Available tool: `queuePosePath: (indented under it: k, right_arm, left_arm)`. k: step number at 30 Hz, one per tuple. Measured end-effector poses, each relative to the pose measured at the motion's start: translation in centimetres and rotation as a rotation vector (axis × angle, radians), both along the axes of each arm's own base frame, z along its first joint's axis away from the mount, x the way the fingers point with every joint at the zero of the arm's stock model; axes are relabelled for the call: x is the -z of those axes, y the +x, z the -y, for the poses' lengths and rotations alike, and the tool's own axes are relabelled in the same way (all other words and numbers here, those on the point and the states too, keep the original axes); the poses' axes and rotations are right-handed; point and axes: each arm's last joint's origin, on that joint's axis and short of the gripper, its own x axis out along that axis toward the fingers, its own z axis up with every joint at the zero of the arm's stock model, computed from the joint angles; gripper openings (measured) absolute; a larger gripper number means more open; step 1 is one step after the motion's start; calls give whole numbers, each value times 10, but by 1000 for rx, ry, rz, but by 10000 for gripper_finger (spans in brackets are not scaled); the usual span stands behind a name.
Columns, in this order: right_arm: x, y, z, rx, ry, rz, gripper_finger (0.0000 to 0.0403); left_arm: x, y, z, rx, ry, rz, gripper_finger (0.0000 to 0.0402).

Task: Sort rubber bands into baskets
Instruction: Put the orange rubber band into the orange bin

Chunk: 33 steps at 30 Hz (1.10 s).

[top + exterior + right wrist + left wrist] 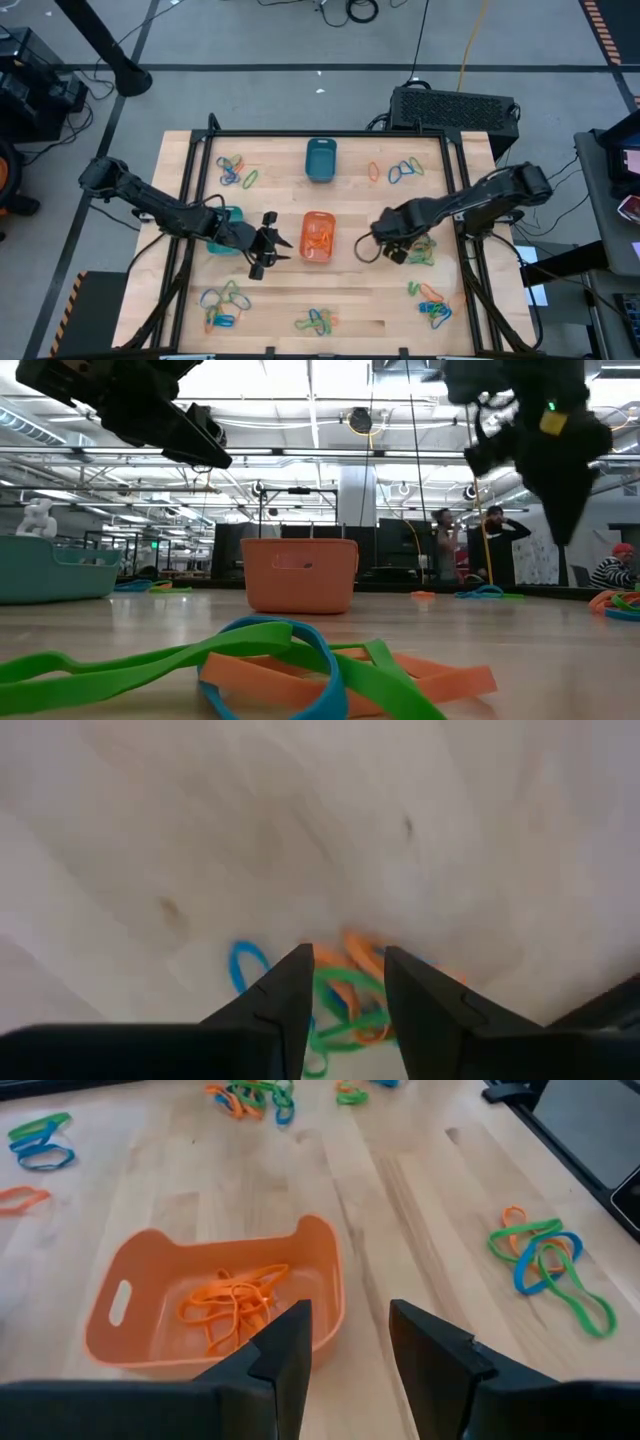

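Note:
The orange basket [318,237] sits mid-table with several orange rubber bands [232,1307] in it. A dark teal basket [320,160] stands farther back, and a lighter turquoise basket [230,222] is half hidden under my left arm. My left gripper [350,1315] hovers open and empty just left of the orange basket [200,1295]. My right gripper [348,960] points down, open and empty, above a small pile of orange, green and blue bands [345,995] to the right of the orange basket. Both grippers hang clear of the table in the low view.
Mixed piles of bands lie at the far left [237,172], far right [405,170], near left [222,305], near middle [318,320] and near right [430,300]. A black frame rail [465,200] runs along each table side. Bare wood shows between the piles.

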Motion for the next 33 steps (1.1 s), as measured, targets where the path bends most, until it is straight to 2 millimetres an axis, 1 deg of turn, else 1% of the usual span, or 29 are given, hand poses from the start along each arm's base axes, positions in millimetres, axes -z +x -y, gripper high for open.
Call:
queuePosePath:
  k: [4, 10, 14, 18, 33]
  right_arm:
    - [13, -22, 13, 81, 12, 15, 112]
    - [23, -33, 16, 57, 52, 89, 111]
    - [37, -40, 16, 7, 76, 68, 111]
    - [45, -41, 16, -8, 79, 77, 111]
    - [47, -41, 16, -20, 80, 85, 111]
  left_arm:
    - [-1, 1, 0, 1, 3, 8, 144]
    - [-1, 1, -1, 1, 12, 9, 144]
    - [-1, 1, -1, -2, 13, 9, 144]
    - [0, 1, -2, -4, 13, 8, 144]
    - [0, 1, -2, -3, 13, 7, 144]
